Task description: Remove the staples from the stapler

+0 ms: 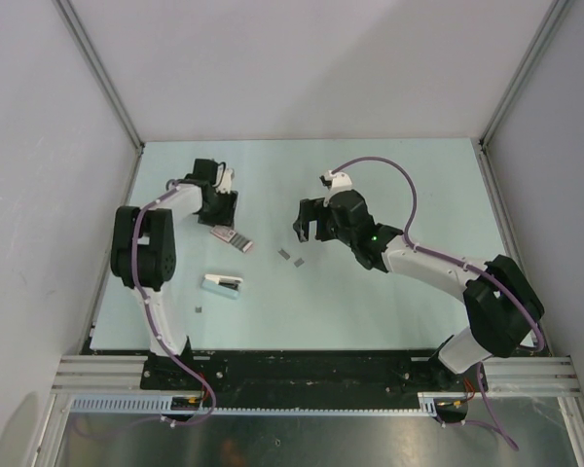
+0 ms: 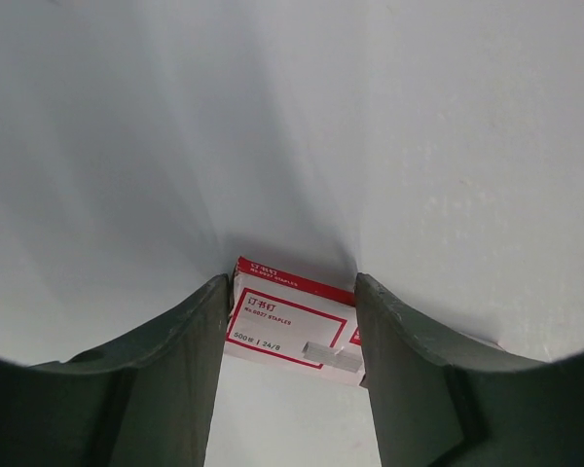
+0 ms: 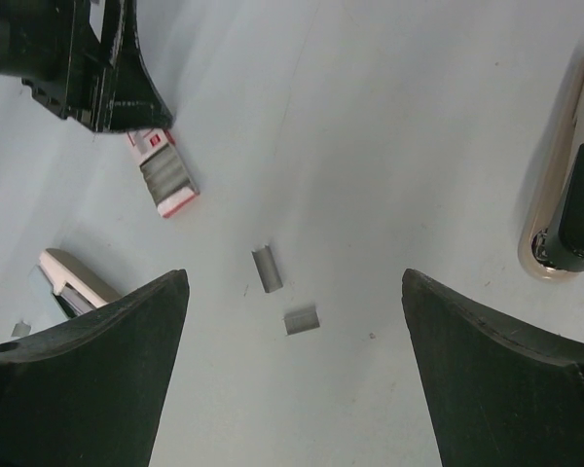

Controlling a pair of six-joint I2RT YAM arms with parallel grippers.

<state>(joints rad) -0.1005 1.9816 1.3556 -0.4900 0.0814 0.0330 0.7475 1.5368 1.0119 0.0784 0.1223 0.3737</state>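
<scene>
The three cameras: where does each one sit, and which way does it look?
Top external: fixed above and behind the arms, looking down on the table; both arms show whole, left gripper and right gripper included.
Left wrist: rides the left arm's wrist, looking down between its own fingers, part open and straddling a staple box.
Right wrist: rides the right wrist, looking down between its wide-apart fingers at staple strips; stapler at the right edge.
Shared: both wrist views show the staple box.

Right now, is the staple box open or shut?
Open. In the right wrist view the box shows a bare grey row of staples past its red label; the left end effector straddles it.
</scene>
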